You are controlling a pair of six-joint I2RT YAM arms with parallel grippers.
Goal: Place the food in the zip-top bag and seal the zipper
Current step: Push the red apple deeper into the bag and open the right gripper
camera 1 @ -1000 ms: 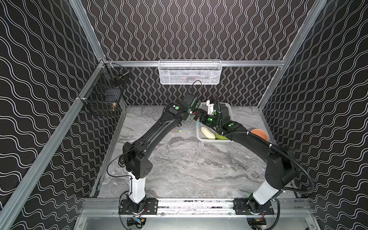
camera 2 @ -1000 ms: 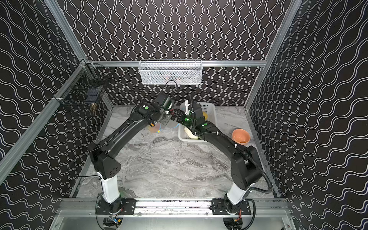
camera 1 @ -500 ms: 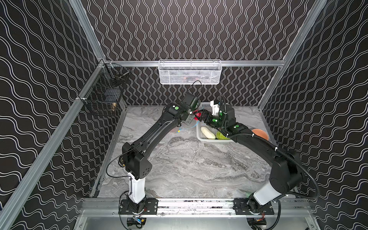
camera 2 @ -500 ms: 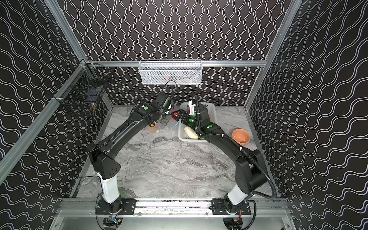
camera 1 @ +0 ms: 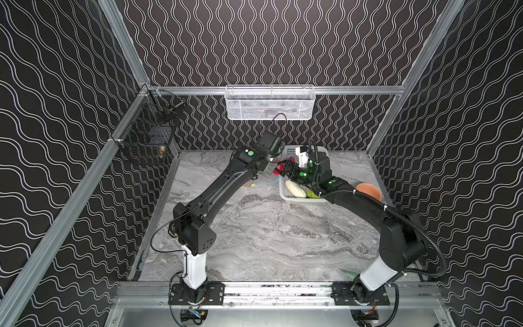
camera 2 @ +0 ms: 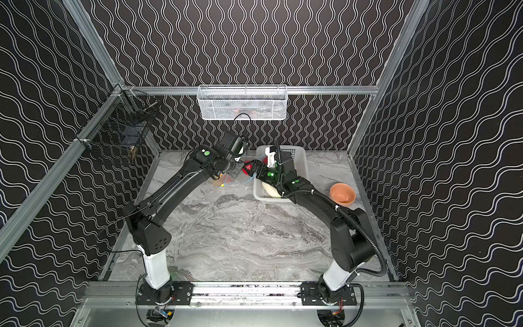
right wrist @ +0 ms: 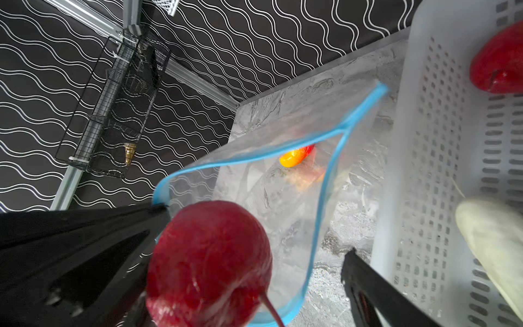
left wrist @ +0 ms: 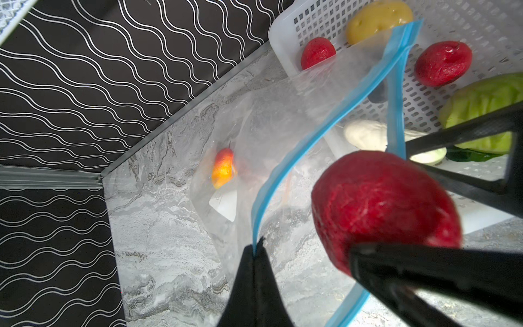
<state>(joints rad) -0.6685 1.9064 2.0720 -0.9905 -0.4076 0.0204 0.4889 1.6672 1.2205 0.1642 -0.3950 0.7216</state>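
Two hands meet above the back of the tabletop [camera 1: 254,232], just left of the basket [left wrist: 280,42] in both top views. The left hand [left wrist: 256,249] is pinched tight on the zipper [left wrist: 403,42] and holds the bag [left wrist: 254,127] up by that rim. The bag's mouth is spread open, and the bag hangs over the tabletop just beside the basket.

The right hand [right wrist: 249,240] has its jaws wide and sits at the bag mouth, close to the left hand. The red piece [right wrist: 209,263] is between its fingers, lying against one finger with a clear gap to the other, so it is not clamped. The piece looks blurred in the right wrist view, and a thin stem sticks out of it.

One fruit [left wrist: 223,170], yellow-orange, lies inside the bag, low down next to the white label [left wrist: 226,205].

In the basket:
- potato [left wrist: 376,19]
- two red pieces [left wrist: 317,52] [left wrist: 443,63]
- cabbage [left wrist: 481,104]
- white vegetable [left wrist: 365,134]
- dark oval [left wrist: 377,94], mostly hidden behind the zipper

The orange bowl [camera 2: 342,195] stands on the tabletop to the right of the basket, apart from it.
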